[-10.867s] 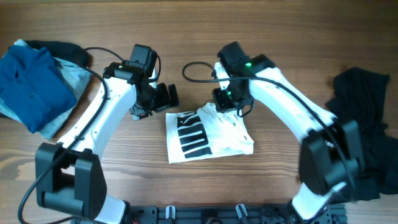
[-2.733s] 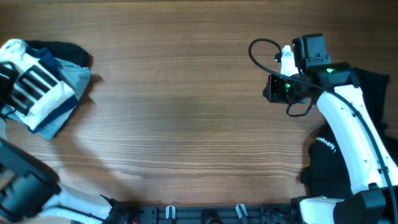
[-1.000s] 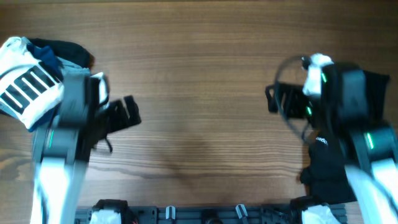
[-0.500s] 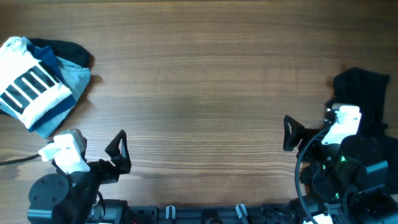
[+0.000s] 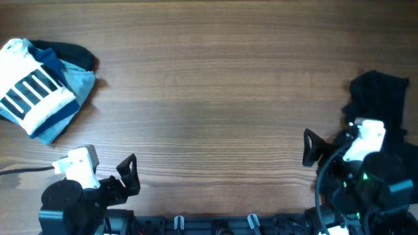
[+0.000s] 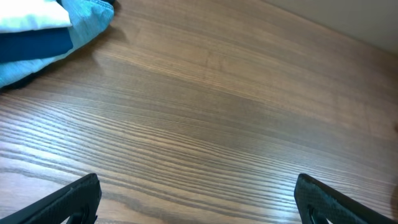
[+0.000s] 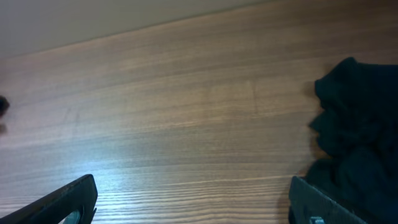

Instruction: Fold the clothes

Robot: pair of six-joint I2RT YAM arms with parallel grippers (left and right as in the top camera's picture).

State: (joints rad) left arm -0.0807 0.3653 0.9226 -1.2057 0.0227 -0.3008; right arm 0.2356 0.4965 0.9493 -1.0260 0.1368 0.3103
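Left gripper [image 6: 199, 206]: I see it spread wide, empty; white T-shirt [image 5: 32, 94] well apart.
Right gripper [image 7: 196, 202]: wide, empty; black garment [image 7: 357, 124] near.

T-shirt [image 5: 29, 94] — onto left stack [image 5: 78, 85]

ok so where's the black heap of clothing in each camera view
Overhead: the black garment lies crumpled at the right edge, from above mid-height down.
Left wrist: not in it.
Right wrist: the black garment fills the right side, from the middle down to the bottom edge.
Shared landmark: the wooden table, whose grain shows in all three views.
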